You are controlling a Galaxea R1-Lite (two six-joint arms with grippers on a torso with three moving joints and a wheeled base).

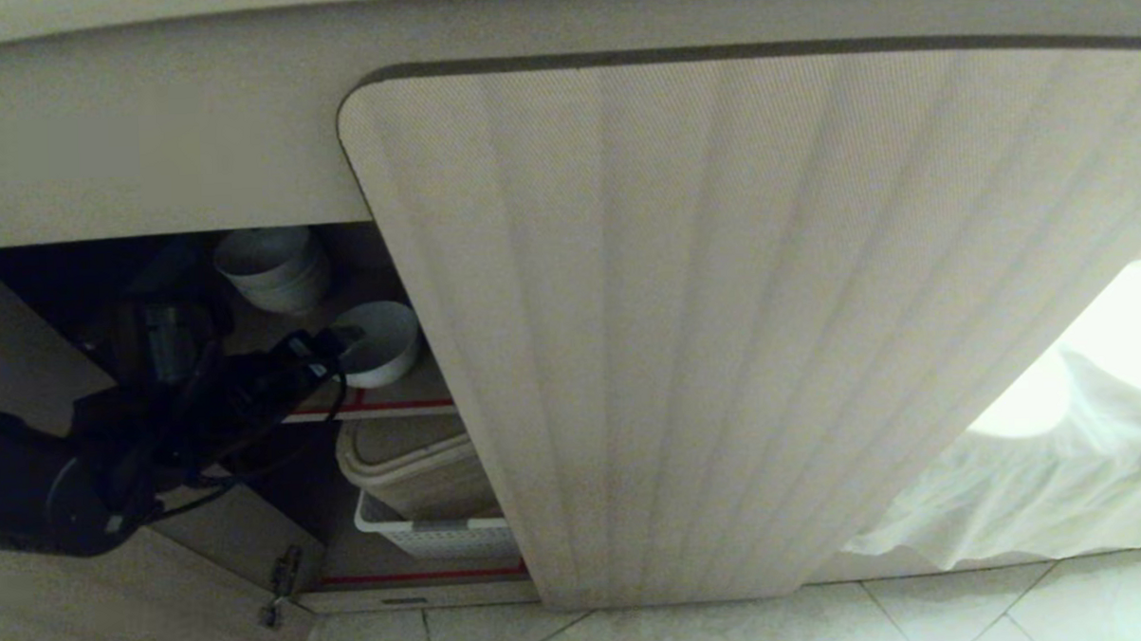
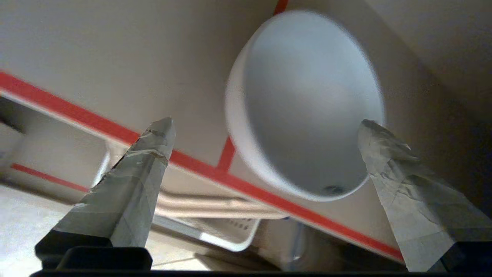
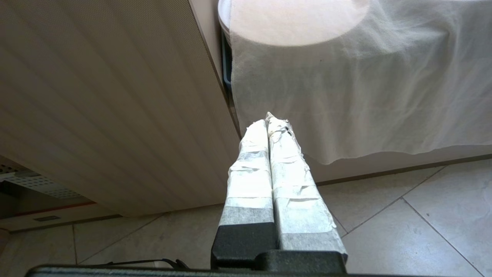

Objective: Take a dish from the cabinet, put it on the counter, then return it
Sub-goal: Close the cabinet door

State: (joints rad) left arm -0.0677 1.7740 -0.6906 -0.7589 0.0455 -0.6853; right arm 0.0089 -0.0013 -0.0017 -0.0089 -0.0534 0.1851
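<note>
The dish (image 1: 381, 341), a small white deep bowl, stands near the front of the cabinet's (image 1: 722, 306) upper red-edged shelf (image 1: 393, 404). My left gripper (image 1: 342, 347) reaches into the open left compartment and is open right in front of the bowl. In the left wrist view the dish (image 2: 307, 104) lies just past the left gripper (image 2: 265, 125), with one taped fingertip (image 2: 374, 134) at its rim and the other fingertip (image 2: 159, 132) well off to the side. Nothing is gripped. The right gripper (image 3: 269, 119) hangs shut over the floor by the closed fluted door. The counter's top is out of view.
A stack of like white bowls (image 1: 274, 264) sits deeper on the same shelf. Below it are beige trays (image 1: 414, 459) in a white perforated basket (image 1: 436, 536). The open left door (image 1: 115, 583) swings out beside my arm. A white cloth (image 1: 1060, 465) drapes at the right.
</note>
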